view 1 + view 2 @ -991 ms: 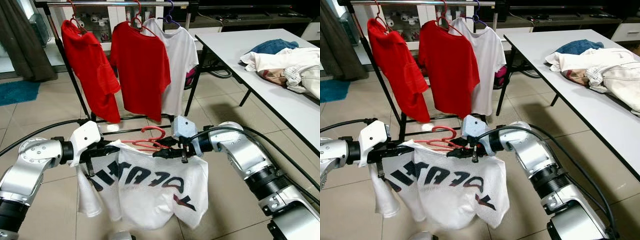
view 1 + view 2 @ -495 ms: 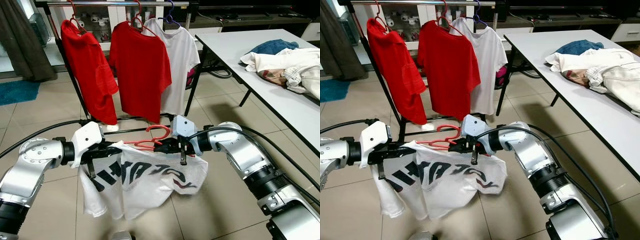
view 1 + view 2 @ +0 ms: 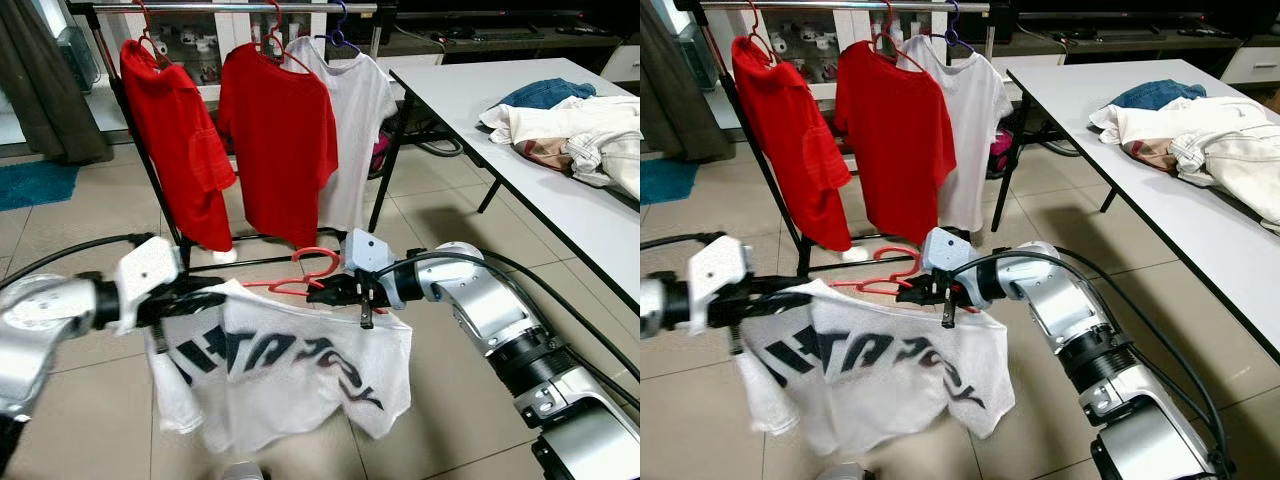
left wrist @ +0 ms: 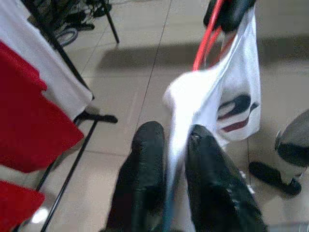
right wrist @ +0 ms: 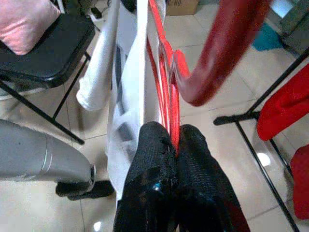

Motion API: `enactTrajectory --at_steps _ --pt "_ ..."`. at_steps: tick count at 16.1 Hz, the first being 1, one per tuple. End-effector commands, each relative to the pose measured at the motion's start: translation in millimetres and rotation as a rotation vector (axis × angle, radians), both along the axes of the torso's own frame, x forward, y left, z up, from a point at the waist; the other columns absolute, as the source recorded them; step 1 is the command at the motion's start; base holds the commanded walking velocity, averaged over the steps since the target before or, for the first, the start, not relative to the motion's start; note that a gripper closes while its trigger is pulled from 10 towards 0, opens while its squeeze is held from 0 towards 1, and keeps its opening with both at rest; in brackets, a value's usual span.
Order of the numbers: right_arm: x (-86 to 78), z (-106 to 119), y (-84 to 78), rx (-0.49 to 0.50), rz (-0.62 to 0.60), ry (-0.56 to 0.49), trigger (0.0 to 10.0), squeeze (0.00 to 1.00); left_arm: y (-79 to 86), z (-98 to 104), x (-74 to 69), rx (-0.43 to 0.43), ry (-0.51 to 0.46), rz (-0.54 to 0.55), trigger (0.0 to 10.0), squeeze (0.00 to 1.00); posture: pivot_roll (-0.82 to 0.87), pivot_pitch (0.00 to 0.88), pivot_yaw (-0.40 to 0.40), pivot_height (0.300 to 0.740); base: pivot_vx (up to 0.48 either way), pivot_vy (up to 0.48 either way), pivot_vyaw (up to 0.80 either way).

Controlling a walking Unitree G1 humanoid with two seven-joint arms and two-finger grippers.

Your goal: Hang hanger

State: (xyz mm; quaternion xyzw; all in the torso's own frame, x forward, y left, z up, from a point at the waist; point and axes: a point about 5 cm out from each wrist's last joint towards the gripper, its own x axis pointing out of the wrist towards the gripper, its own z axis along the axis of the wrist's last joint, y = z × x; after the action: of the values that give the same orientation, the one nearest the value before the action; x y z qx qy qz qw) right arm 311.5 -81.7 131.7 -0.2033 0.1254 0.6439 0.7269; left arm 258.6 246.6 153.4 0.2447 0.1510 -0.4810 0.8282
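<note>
The clothes rack (image 3: 225, 8) is already hung with two red shirts (image 3: 275, 140) and a white shirt (image 3: 355, 120), each on its own hanger. The white printed T-shirt (image 3: 290, 375) is dressed on the red hanger (image 3: 305, 275) but is held low, well in front of the rack and below its rail, so the hanging itself is judged not yet done.

The right gripper (image 5: 171, 145) is clamped tight on the hanger's red wire, just below the hook. The left gripper (image 4: 176, 145) is pinched on the shirt's shoulder fabric, at the far end of the hanger from the rack's white shirt.
</note>
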Motion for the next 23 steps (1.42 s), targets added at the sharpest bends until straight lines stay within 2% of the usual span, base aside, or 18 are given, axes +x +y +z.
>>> enactTrajectory --at_steps 1,2,3,4,5,6,7,8,9,10,11,14,15,17,18,19,21,23 --pt "4.4 5.3 -8.9 0.011 -0.031 -0.009 0.0 0.00 10.0 -0.2 -2.1 0.085 -0.015 0.009 10.0 1.00 0.07 0.000 -0.009 0.740 0.000 0.000 0.00" --pt "4.2 6.5 -10.2 0.018 -0.028 -0.007 0.0 0.00 19.4 -3.9 -3.0 0.151 -0.027 0.032 10.0 1.00 0.07 0.000 -0.008 0.740 0.000 0.000 0.00" --pt "4.1 6.6 -10.6 0.019 -0.028 -0.006 0.0 0.00 21.2 -4.3 -3.0 0.159 -0.029 0.038 10.0 0.95 0.07 0.000 -0.008 0.740 0.000 0.000 0.00" --pt "4.1 6.7 -11.5 0.019 -0.027 -0.005 0.0 0.00 22.5 -1.2 -2.5 0.135 -0.039 0.051 10.0 0.00 0.07 0.000 -0.007 0.740 0.000 0.000 0.00" --pt "5.0 6.2 -12.9 0.014 -0.039 -0.005 0.0 0.00 20.6 7.2 -0.6 0.067 -0.063 0.065 10.0 0.00 0.07 0.000 -0.007 0.740 0.000 0.000 0.00" --pt "7.6 4.4 -15.2 -0.001 -0.072 -0.011 0.0 0.00 15.2 19.7 1.3 -0.044 -0.097 0.073 10.0 0.00 0.07 0.000 -0.006 0.740 0.000 0.000 0.00" --pt "9.0 3.4 -16.3 -0.009 -0.089 -0.016 0.0 0.00 12.7 25.0 1.8 -0.096 -0.111 0.071 10.0 0.00 0.07 0.000 -0.006 0.740 0.000 0.000 0.00" --pt "12.9 0.8 -19.4 -0.014 -0.150 -0.015 0.0 0.00 7.2 37.8 3.9 -0.218 -0.153 0.089 10.0 0.00 0.07 0.000 -0.009 0.740 0.000 0.000 0.00" --pt "15.3 -1.5 -21.7 0.000 -0.212 -0.005 0.0 0.00 4.2 42.2 5.9 -0.297 -0.180 0.131 10.0 0.00 0.07 0.000 -0.014 0.740 0.000 0.000 0.00" --pt "16.0 -5.0 -22.7 0.027 -0.274 -0.002 0.0 0.00 2.3 32.2 8.1 -0.340 -0.155 0.234 10.0 0.00 0.07 0.000 -0.014 0.740 0.000 0.000 0.00" --pt "14.9 -9.7 -22.0 0.068 -0.343 0.001 0.0 0.00 0.0 17.0 6.1 -0.356 -0.151 0.316 10.0 0.00 0.07 0.000 -0.020 0.740 0.000 0.000 0.00" --pt "12.6 -26.5 -22.3 0.167 -0.566 0.020 0.0 0.00 -10.7 -9.4 -1.3 -0.405 -0.146 0.485 10.0 0.00 0.08 0.000 -0.026 0.740 0.000 0.000 0.00" --pt "12.9 -30.8 -23.7 0.192 -0.636 0.034 0.0 0.00 -14.0 -15.1 -2.4 -0.395 -0.164 0.524 10.0 0.00 0.08 0.000 -0.024 0.740 0.000 0.000 0.00" --pt "14.1 -42.2 -26.3 0.263 -0.833 0.071 0.0 0.00 -23.6 -37.1 -3.3 -0.345 -0.177 0.679 10.0 0.00 0.07 0.012 -0.029 0.740 0.000 0.000 0.00" --pt "17.0 -43.0 -29.0 0.315 -0.928 0.104 4.6 0.00 -24.7 -41.7 -1.7 -0.350 -0.176 0.740 10.0 0.00 0.08 0.018 -0.033 0.740 0.000 0.000 0.00" --pt "20.4 -42.5 -33.4 0.365 -1.019 0.117 10.0 0.00 -26.2 -42.1 -0.2 -0.363 -0.201 0.785 10.0 0.00 0.08 0.018 -0.035 0.740 0.000 0.000 0.00" --pt "21.4 -49.5 -41.2 0.332 -1.127 0.115 10.0 0.00 -26.6 -44.4 -0.1 -0.376 -0.223 0.863 10.0 0.00 0.08 0.008 -0.029 0.740 0.000 0.000 0.00" --pt "18.2 -53.7 -43.8 0.331 -1.167 0.106 10.0 0.00 -34.6 -51.0 -2.2 -0.388 -0.207 0.915 10.0 0.00 0.08 0.001 -0.032 0.740 0.000 0.000 0.00"
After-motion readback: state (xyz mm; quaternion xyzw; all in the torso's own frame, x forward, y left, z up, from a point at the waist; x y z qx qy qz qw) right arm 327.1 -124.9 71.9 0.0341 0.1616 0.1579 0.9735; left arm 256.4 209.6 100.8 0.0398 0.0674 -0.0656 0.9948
